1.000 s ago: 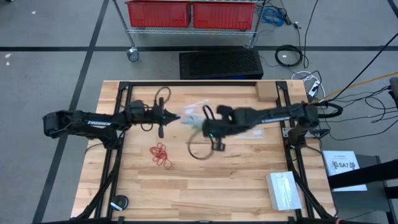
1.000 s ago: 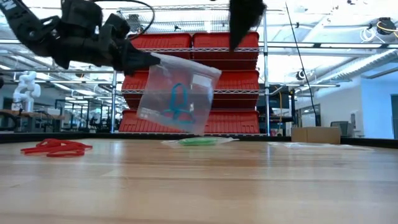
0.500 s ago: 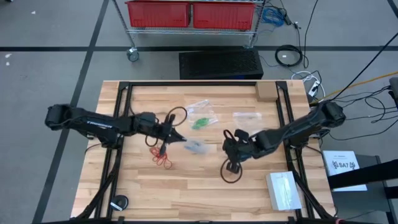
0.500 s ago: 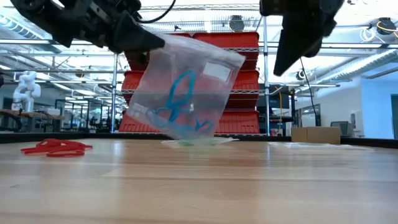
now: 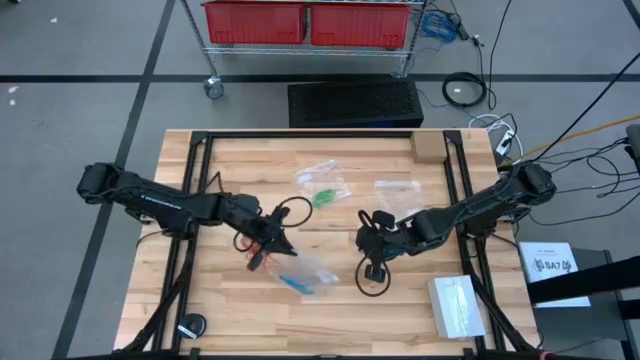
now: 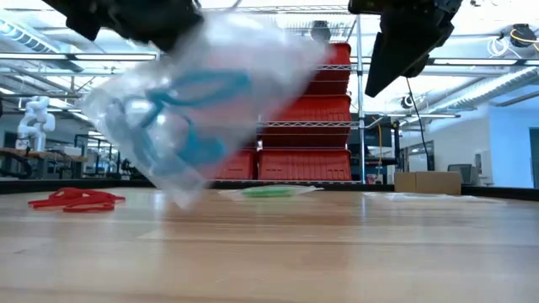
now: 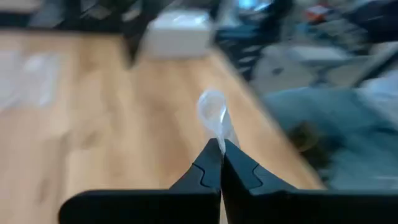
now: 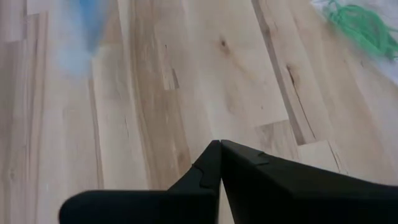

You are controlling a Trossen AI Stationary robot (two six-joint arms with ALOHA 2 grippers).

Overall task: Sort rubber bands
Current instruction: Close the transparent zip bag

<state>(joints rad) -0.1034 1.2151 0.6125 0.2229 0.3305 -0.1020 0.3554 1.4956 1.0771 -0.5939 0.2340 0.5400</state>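
Observation:
My left gripper [image 5: 282, 249] hangs left of the table's middle, shut on a clear plastic bag [image 5: 305, 276] with blue rubber bands [image 6: 181, 118] inside. The bag swings blurred above the table. Red rubber bands [image 6: 76, 199] lie loose on the wood, partly under the left gripper [image 7: 219, 144]. Green rubber bands [image 5: 322, 197] lie in a second clear bag farther back. My right gripper [image 5: 372, 243] hovers shut and empty, right of the middle, fingers [image 8: 219, 149] slanting down over bare wood. My left gripper pinches a bunched edge of the clear bag [image 7: 214, 121] between its two fingertips. The fingers slant slightly downward, coming from the table's left. The bag hangs beyond and below them, tilted and clear of the table [image 6: 253, 244], with the blue bands loose inside.
A third clear bag [image 5: 400, 188] lies at the back right. A white box [image 5: 455, 305] sits at the near right corner and a cardboard box [image 5: 428, 147] at the far right. Black cable loops [image 5: 372, 280] hang by each wrist. Black frame rails [image 5: 195, 190] run along both sides.
My left gripper has swung toward the table's near edge with the bag, which now tilts more and swings nearer the low camera. My right gripper moved toward the near right and sank, away from the bag, then stayed still.

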